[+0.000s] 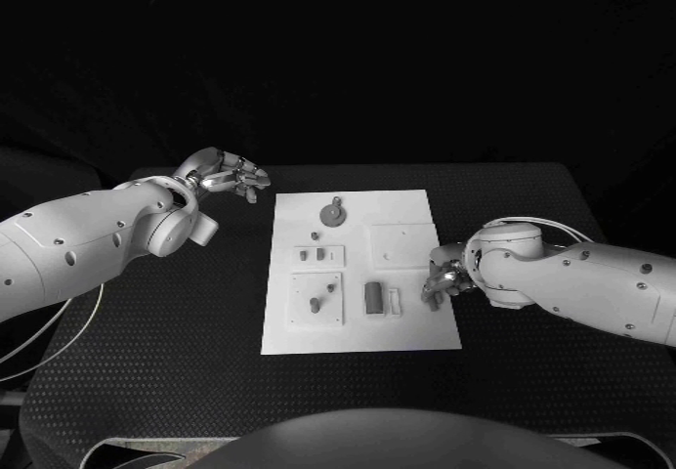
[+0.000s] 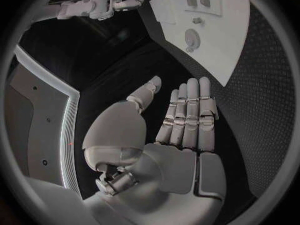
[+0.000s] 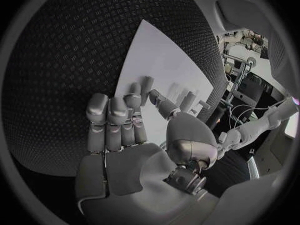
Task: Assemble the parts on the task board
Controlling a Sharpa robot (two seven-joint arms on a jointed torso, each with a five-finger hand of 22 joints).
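The task board [image 1: 360, 272] lies mid-surface, grey parts [image 1: 373, 298] sitting on it. Left hand [image 1: 226, 176] hovers off the board's far left corner, fingers [image 2: 187, 110] straight and close together, holding nothing. Right hand [image 1: 448, 280] is at the board's right edge beside a small pale part [image 1: 396, 300]; I cannot tell whether its fingers [image 3: 115, 117] grip anything.

Black table [image 1: 169, 332] under my cameras, carrying the white task board [image 1: 423, 332].

I am seeing the table's dark, dimpled surface lying flat in front of me, and the task board is sitting directly on it near the middle, its long sides running away from me; the wrist views are showing the same textured surface.
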